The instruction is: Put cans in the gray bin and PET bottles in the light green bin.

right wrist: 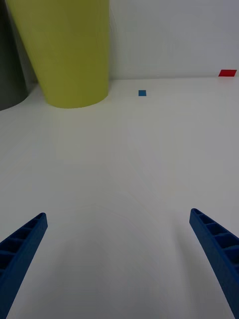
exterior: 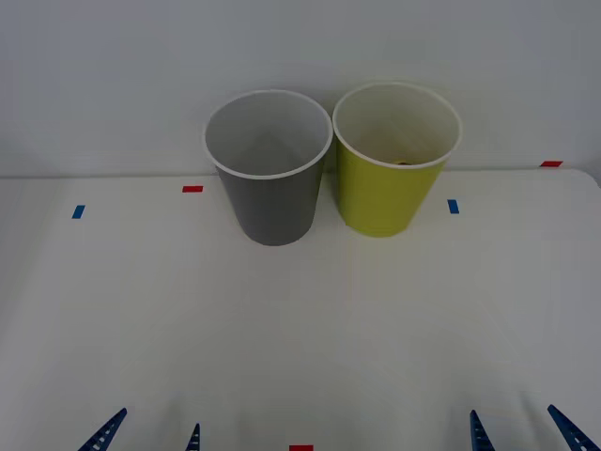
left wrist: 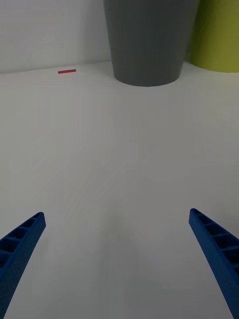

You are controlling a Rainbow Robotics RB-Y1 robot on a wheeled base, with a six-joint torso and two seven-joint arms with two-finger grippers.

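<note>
Looking down at the white table (exterior: pixel 300 329), we see the gray bin (exterior: pixel 270 169) and the light green bin (exterior: pixel 394 160) standing side by side at the back. A small dark thing (exterior: pixel 404 163) sits inside the green one. Our left gripper (exterior: pixel 150 434) and right gripper (exterior: pixel 526 430) wait near us, fingers spread apart, holding nothing.

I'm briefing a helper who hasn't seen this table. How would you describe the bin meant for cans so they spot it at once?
At the far edge of the white table, against the wall, two tall tapered wastebaskets stand side by side. The gray bin is the one on the robot's left. It is dark gray with a white rim, unlike the light green bin beside it.
</note>
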